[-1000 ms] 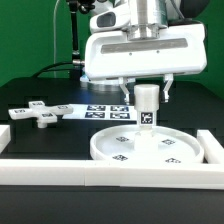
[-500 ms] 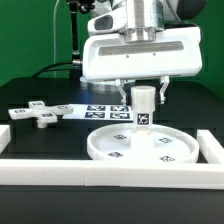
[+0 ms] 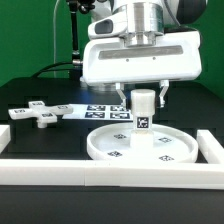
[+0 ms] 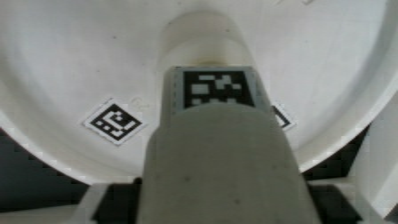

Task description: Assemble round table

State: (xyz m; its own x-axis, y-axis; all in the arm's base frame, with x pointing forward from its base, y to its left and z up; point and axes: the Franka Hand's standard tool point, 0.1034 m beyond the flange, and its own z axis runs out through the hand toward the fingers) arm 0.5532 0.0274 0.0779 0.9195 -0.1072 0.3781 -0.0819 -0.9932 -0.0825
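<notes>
White leg (image 3: 144, 115) upright on round disc (image 3: 100, 150), top inside gripper's (image 3: 143, 97) closed, gripping jaws.

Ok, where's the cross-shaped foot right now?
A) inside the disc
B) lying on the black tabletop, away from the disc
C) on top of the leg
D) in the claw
B: the foot lies flat on the tabletop toward the exterior view's left, apart from the disc where the leg stands upright.

The gripper (image 3: 143, 96) is a broad, glossy white box with rounded corners, 2 short grey fingers (image 3: 164, 92) poking from its underside. Above sits a silver-grey cylindrical wrist (image 3: 136, 20) under darker joints, and a thin black cable (image 3: 75, 35) hangs alongside.
</notes>
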